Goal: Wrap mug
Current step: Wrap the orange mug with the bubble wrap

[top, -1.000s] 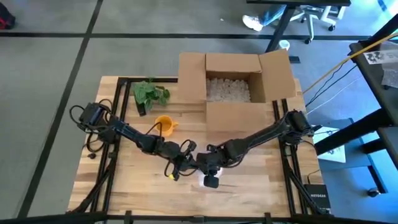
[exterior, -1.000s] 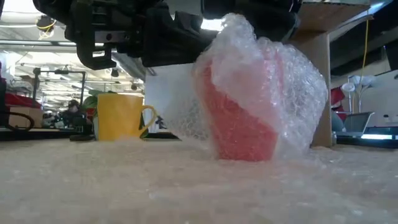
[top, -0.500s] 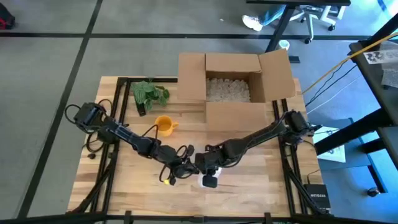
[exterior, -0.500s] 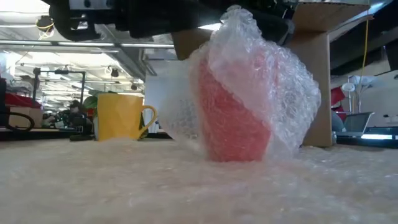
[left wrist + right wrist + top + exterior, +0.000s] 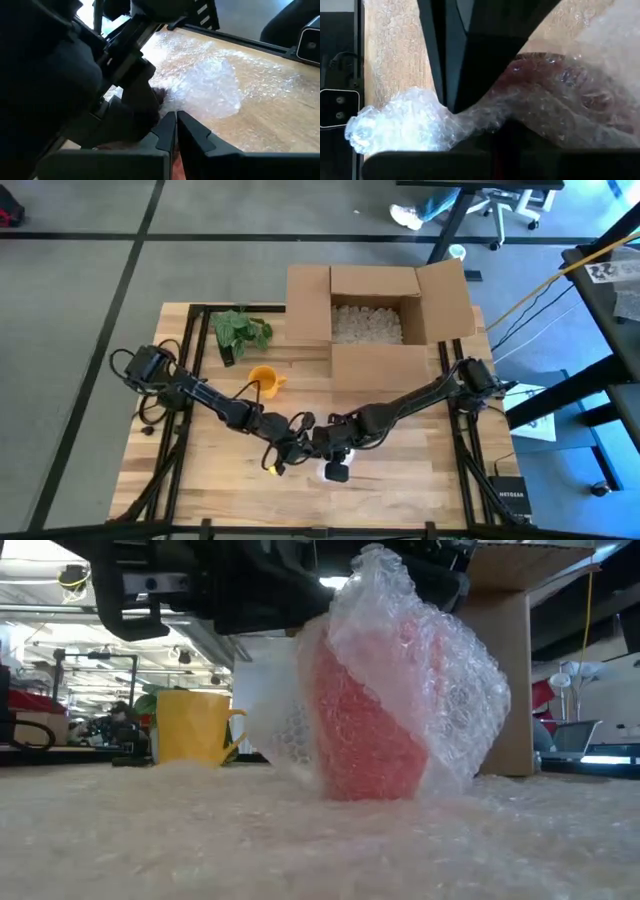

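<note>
Red mug [image 5: 370, 730], half swaddled in clear bubble wrap [image 5: 420, 670], stands near front of wooden surface [image 5: 200, 470]; my left jaws [image 5: 175, 131] pinched closed beside it; right jaws [image 5: 338, 448] above mug, state cannot tell; best draw loose wrap tail snug, keep mug upright; yellow mug [image 5: 195, 727] waits well apart.

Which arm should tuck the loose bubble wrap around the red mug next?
Probably the left. Its gripper sits beside the red mug, fingers shut, near the loose bubble wrap. The right gripper seems to be over the mug, likely steadying it.
</note>
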### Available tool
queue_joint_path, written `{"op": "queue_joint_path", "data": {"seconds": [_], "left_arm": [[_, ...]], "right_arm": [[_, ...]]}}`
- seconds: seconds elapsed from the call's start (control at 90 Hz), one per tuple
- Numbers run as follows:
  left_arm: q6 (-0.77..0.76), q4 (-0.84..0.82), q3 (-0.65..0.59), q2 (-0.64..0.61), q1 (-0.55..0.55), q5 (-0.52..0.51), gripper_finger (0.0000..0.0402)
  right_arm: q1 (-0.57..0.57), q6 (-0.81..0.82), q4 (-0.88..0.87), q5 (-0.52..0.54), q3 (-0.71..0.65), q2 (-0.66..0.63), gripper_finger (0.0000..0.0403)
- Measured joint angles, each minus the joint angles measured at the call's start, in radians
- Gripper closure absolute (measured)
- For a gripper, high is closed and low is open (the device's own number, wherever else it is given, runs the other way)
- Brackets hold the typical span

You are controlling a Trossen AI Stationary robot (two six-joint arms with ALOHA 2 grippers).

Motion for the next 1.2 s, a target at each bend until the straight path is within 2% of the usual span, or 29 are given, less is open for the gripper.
{"op": "queue_joint_path", "data": {"seconds": [0.144,0.389,0.589,0.8,1.2], "left_arm": [[-0.007,-0.018,0.0,0.0,0.008,0.007,0.0402],[-0.013,-0.024,0.0,0.001,0.01,-0.014,0.0402],[-0.012,-0.026,0.0,0.002,0.016,-0.015,0.0402],[-0.009,-0.025,-0.001,0.002,0.016,-0.014,0.0402],[-0.006,-0.021,-0.002,0.003,0.02,-0.012,0.0402]], "right_arm": [[0.003,0.001,-0.023,0.025,0.02,-0.013,0.0403],[0.004,-0.012,-0.183,0.111,0.106,-0.081,0.0402],[0.014,-0.022,-0.265,0.14,0.187,-0.111,0.0402],[0.05,-0.025,-0.257,0.141,0.218,-0.113,0.0402],[0.049,-0.021,-0.123,0.114,0.137,-0.113,0.0403]]}}
